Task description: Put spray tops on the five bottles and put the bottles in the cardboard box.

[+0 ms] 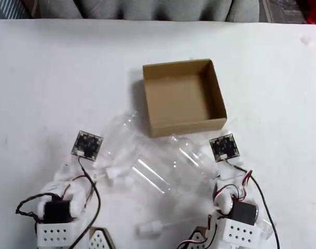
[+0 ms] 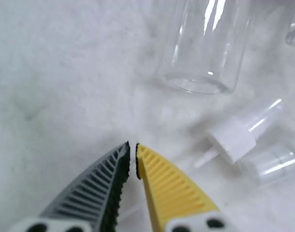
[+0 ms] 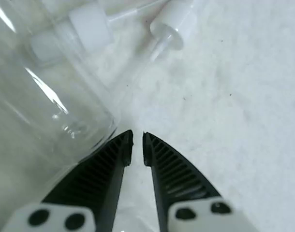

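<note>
Clear bottles point(image 1: 153, 175) are seen lying on their sides on the white table point(image 1: 44, 78), scattered between the two arms and just in front of the cardboard box point(image 1: 181, 98), which is set with its open side up. Loose spray tops point(image 1: 150, 227) are strewn among them (one lies near the table's front edge). The left gripper point(image 2: 133, 150) is held low over the table, its grey and yellow jaws drawn almost together with nothing between them; a spray top point(image 2: 233, 140) is seen just beyond. The right gripper point(image 3: 137, 140) is likewise all but closed on nothing, with a bottle point(image 3: 41, 101) just beside one black finger.
</note>
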`<state>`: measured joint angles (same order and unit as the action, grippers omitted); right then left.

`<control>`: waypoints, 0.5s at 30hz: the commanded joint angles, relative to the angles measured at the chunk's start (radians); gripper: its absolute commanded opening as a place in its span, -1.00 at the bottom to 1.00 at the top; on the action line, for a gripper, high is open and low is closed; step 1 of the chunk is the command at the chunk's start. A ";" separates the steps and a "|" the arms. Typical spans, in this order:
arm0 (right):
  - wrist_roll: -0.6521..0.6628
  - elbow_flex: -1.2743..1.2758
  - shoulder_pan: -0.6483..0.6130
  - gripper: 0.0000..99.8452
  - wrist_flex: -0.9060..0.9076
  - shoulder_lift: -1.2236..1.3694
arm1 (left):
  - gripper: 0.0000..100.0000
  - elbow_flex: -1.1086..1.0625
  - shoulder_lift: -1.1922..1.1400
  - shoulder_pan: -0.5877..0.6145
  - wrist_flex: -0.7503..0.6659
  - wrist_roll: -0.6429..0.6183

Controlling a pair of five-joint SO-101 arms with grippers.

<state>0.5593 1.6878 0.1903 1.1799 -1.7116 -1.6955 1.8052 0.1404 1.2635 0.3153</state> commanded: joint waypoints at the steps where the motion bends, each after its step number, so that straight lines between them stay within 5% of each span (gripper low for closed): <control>1: 0.006 0.008 -0.004 -0.97 -0.012 0.002 | -0.95 0.002 -0.002 -0.002 0.012 0.002; 15: 0.006 0.008 0.002 -0.97 -0.010 0.002 | -0.95 0.002 0.001 -0.002 0.012 -0.002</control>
<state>0.5608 1.6878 0.1903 1.1799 -1.7116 -1.6955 1.8052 0.1404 1.2635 0.3153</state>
